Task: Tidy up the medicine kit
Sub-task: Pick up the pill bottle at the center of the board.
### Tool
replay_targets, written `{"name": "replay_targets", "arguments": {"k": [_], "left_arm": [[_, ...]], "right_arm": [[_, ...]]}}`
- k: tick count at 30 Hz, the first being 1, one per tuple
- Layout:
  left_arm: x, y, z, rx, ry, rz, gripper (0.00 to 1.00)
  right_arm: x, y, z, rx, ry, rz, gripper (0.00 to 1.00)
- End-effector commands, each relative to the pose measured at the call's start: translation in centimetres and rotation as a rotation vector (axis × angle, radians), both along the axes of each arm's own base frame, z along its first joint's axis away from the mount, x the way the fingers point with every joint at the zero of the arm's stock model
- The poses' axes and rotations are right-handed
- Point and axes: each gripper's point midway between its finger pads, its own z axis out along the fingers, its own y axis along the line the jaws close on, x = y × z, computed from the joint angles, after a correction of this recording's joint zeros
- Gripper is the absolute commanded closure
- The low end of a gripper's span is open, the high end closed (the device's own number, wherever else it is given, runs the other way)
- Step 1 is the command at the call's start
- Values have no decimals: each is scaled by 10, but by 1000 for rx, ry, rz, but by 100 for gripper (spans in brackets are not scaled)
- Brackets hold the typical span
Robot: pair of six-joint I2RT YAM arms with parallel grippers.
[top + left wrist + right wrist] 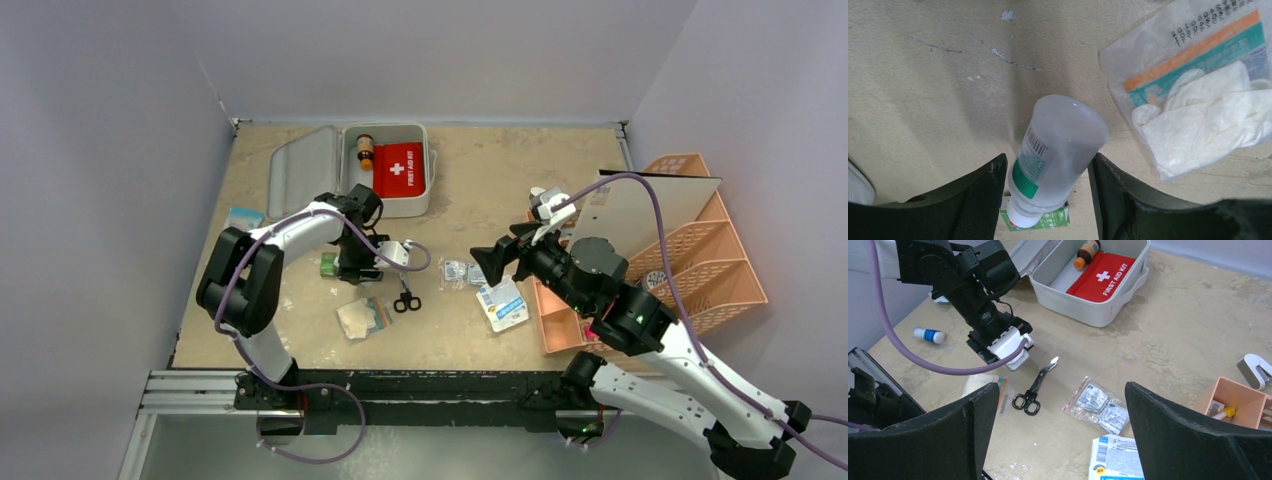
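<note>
1 plastic bottle (1058, 150), likely light and slick, sits mid-body inside the left gripper (1048, 160), grip unclear; right gripper (1060, 386) gapes empty.

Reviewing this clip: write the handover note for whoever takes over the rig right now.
Left gripper: jaws straddle the clear bottle low over the table; a firm grip cannot be confirmed.
Right gripper: open, empty, hovering near the foil packets.
Medicine kit: open at the far side.
Done: red pouch and brown bottle lie inside it.
Left: clear bottle, scissors, glove packet, foil packets and white box are outside the kit.
</note>
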Motion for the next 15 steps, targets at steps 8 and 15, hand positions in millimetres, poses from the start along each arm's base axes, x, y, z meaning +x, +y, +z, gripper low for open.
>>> {"name": "replay_targets", "arguments": {"k": [8,15], "left_arm": [[8,-18,2,-61,12,5,56],[29,-46,48,-214,-62,107,64]], "right_arm": [[-3,-2,21,45,-62,16,3],[-3,0,17,44,-55,18,3]]}}
